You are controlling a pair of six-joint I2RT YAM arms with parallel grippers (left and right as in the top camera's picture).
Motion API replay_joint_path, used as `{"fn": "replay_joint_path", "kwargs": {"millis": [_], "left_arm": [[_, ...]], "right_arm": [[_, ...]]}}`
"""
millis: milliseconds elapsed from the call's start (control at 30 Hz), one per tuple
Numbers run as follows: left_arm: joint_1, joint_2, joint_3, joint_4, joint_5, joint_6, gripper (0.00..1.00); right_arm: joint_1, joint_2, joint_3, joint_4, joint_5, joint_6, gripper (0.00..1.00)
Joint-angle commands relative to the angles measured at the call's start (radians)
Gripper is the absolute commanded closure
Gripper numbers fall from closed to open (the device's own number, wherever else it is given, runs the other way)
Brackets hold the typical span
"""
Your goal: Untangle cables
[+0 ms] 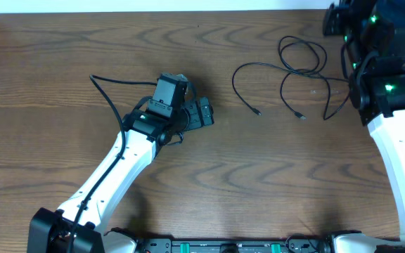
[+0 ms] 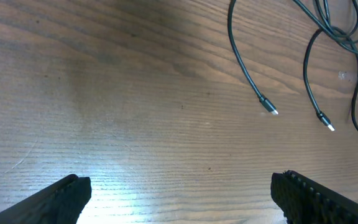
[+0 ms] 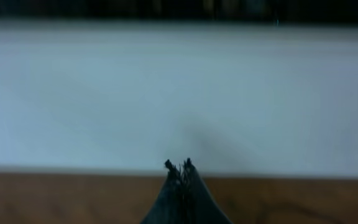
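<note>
Nearest the front edge, the left gripper [image 2: 182,182] hovers over bare table [image 2: 135,112], jaws spread wide and holding nothing. Beyond it, toward the far right, we see the cables [image 1: 304,72] lying loosely crossed, two plug ends [image 2: 269,110] turned toward it. Farthest back, the right gripper [image 3: 179,167] is closed, apparently empty. We judge the step to be an approach; next, the right gripper must move over the cable at the far right. The crossings are unclear, the right arm [image 1: 389,91] hides some cable, and the right wrist view is blurred.
</note>
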Motion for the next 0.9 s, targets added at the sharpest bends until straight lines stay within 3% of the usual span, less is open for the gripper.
{"fn": "replay_joint_path", "kwargs": {"millis": [0, 267, 667, 867], "left_arm": [[0.003, 0.006, 0.003, -0.003, -0.011, 0.002, 0.01], [0.003, 0.006, 0.003, -0.003, -0.010, 0.002, 0.01], [0.003, 0.006, 0.003, -0.003, -0.010, 0.002, 0.01], [0.003, 0.006, 0.003, -0.003, -0.011, 0.002, 0.01]], "right_arm": [[-0.019, -0.012, -0.013, -0.096, 0.012, -0.106, 0.99], [-0.026, -0.152, -0.093, -0.157, 0.005, -0.126, 0.98], [-0.089, -0.577, -0.473, -0.058, -0.185, -0.112, 0.99], [-0.100, -0.780, -0.565, -0.039, -0.187, -0.089, 0.99]]}}
